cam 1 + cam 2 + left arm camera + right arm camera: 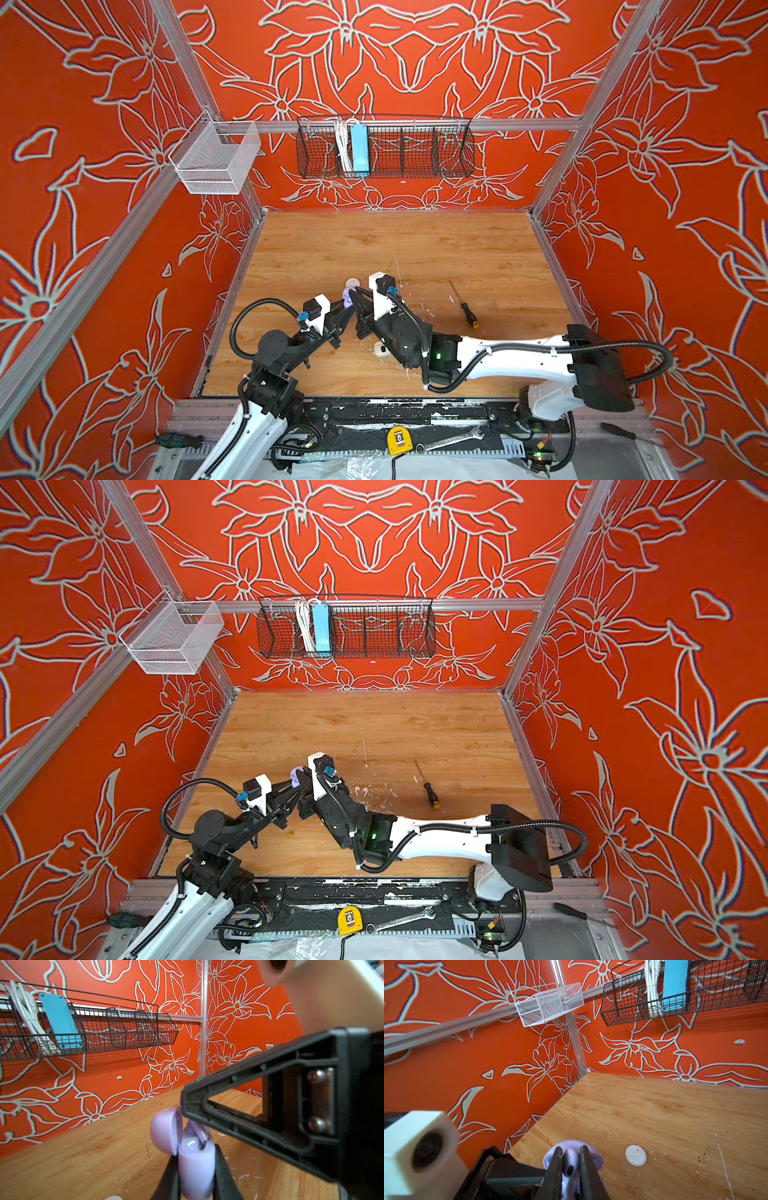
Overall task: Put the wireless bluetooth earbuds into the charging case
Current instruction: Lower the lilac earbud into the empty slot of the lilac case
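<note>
My left gripper point(196, 1156) is shut on the body of a lavender charging case point(196, 1169), whose lid point(164, 1132) hangs open. A lavender earbud point(570, 1164) is pinched in my shut right gripper point(571, 1149), right over the case's open top point(597, 1160); in the left wrist view the earbud point(200, 1134) touches the case's mouth under a right finger point(259, 1076). In both top views the two grippers point(352, 309) point(354, 293) meet at the case point(347, 297) point(296, 776), left of the table's middle. Two white earbuds point(361, 791) lie on the wood beside the right arm.
A shut white case point(352, 282) point(635, 1155) lies just beyond the grippers. Another white case point(379, 349) sits under the right arm. A screwdriver point(465, 305) lies to the right. White flecks dot the wooden table point(415, 245). A wire basket point(384, 147) hangs on the back wall.
</note>
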Robot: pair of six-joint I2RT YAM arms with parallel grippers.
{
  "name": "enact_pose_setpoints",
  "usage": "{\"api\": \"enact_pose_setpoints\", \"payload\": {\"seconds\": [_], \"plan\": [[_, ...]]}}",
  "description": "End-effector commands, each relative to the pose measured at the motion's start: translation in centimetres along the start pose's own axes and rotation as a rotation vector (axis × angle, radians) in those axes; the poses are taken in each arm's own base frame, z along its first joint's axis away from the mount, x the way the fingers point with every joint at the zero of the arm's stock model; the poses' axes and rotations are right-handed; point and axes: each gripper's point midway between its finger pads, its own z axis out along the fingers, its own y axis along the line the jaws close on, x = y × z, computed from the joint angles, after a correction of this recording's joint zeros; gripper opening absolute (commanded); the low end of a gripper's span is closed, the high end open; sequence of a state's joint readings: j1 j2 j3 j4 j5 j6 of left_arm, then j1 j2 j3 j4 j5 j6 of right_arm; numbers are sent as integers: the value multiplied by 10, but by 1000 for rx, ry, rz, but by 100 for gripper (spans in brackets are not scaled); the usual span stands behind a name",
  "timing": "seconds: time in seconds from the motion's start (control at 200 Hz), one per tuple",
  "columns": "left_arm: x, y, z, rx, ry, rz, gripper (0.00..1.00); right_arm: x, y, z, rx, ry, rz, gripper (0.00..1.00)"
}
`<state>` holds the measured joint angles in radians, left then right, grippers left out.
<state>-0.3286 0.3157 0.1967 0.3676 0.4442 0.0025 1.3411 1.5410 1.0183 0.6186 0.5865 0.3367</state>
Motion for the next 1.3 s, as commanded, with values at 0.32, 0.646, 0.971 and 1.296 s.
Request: {"api": "enact_pose_setpoints", "payload": {"seconds": [0.32,0.646,0.971,1.296], "plan": [[-38,0,-4,-20,-102,52,0,37,0,-1,6,92,-33,4],[-41,1,-5,-25,-109,43,0,38,1,-5,41,39,-66,2],[-43,5,-2,-43,-100,36,0,46,4,-6,99,8,-138,2],[-44,6,-7,-62,-101,50,0,60,1,-7,104,87,-158,2]]}}
